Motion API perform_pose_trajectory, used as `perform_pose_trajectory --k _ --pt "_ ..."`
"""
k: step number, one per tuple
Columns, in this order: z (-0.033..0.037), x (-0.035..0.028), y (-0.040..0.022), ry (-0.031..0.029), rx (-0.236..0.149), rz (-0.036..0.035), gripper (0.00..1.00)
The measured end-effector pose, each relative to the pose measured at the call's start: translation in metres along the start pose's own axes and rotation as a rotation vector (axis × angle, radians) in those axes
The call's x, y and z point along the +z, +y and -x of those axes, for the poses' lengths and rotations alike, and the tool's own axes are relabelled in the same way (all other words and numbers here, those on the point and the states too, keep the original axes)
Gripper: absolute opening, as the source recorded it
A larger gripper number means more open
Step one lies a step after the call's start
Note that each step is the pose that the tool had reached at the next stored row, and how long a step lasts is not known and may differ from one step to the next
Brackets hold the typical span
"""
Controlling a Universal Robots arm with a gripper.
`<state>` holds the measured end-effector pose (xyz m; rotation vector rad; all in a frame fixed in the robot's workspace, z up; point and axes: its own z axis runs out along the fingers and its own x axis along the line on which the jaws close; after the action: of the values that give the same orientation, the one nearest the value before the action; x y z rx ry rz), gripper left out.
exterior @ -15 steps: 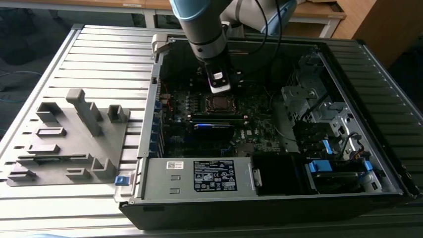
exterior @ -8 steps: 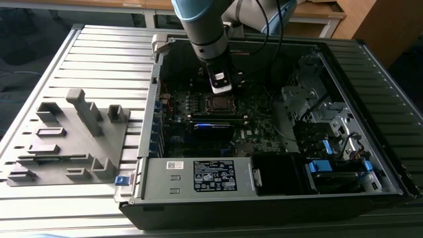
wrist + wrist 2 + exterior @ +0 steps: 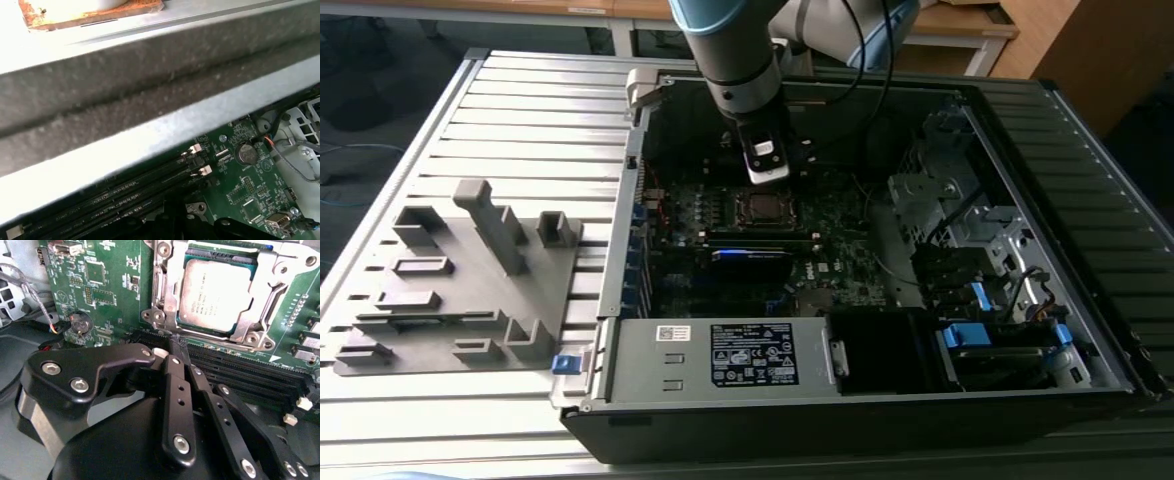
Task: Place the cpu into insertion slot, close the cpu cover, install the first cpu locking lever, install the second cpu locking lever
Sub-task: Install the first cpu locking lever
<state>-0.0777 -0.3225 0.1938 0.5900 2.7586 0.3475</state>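
Note:
The cpu [image 3: 215, 292], a square chip with a silver-grey top, lies flat in the insertion slot [image 3: 159, 285] on the green board. The cpu cover [image 3: 250, 322], a silver frame, lies down around the chip. My gripper [image 3: 178, 346] hangs just off one edge of the socket, its black fingers [image 3: 175, 390] drawn together. A thin metal wire shows at their tips; I cannot tell whether it is gripped. In the exterior view the gripper [image 3: 766, 172] stands inside the open computer case, right behind the socket and its cpu [image 3: 759, 208].
Long black memory slots [image 3: 250, 372] run beside the socket, and a coin battery [image 3: 80, 324] sits on the board. The case's grey wall [image 3: 150, 100] rises close by. A power supply [image 3: 720, 355] and drive cage [image 3: 961, 220] crowd the case. A grey fixture plate [image 3: 467, 290] lies at the exterior view's left.

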Motion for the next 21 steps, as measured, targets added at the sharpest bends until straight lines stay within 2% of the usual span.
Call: perform_pose_trajectory --k 2,5,8,12,21 --pt "0.0 0.0 0.0 -0.0009 -0.001 -0.002 0.11" --pt "0.0 -0.0001 0.0 -0.0075 -0.007 -0.0187 0.11" --pt "-0.0002 0.0007 -0.0002 -0.0095 -0.008 -0.0184 0.11" --pt "-0.0008 0.0032 -0.0012 -0.0173 -0.009 -0.0147 0.11" --pt "-0.0013 0.0059 -0.0024 -0.0233 -0.01 -0.0115 0.11"
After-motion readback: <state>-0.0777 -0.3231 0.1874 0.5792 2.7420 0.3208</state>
